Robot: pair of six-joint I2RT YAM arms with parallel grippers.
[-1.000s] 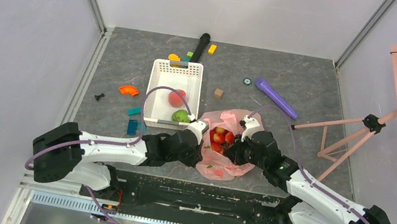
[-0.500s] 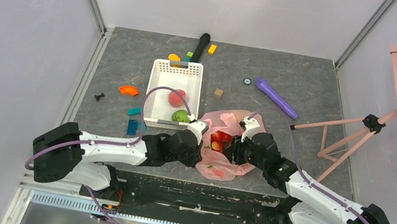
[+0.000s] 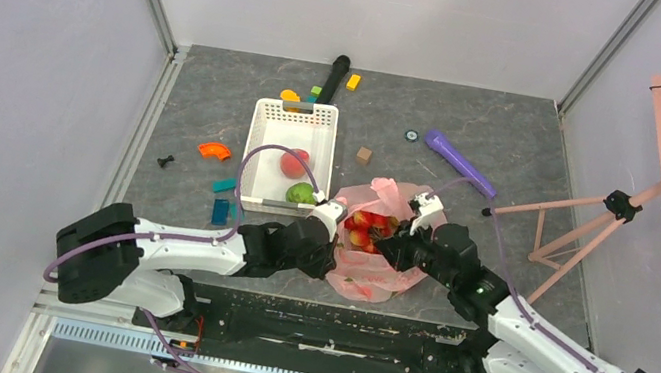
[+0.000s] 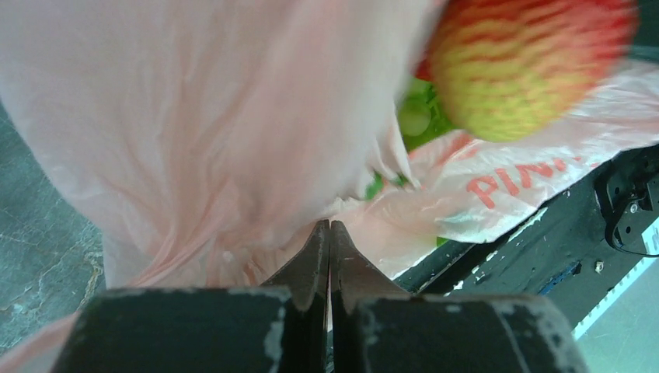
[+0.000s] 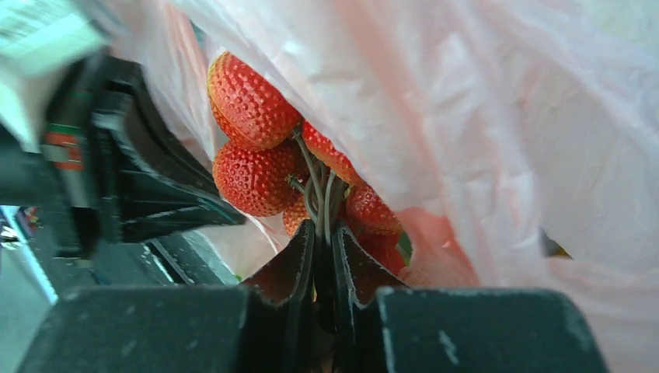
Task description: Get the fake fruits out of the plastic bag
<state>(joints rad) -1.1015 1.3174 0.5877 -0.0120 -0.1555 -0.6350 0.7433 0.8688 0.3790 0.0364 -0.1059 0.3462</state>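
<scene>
In the plastic bag: one berry cluster, stems pinched by right end effector | left end effector pinches bag

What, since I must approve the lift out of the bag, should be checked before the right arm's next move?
1. Right gripper shut on the thin stems of the red bumpy berry cluster: ok.
2. Left gripper pinching the translucent pink plastic bag, holding it: ok.
3. Bag film kept out of the right grip: cannot tell; film hangs close beside the fingers.
4. Bag mouth open above the cluster in the top view: ok.
5. Bag emptied after this lift: not ok; something green lies inside too.
</scene>
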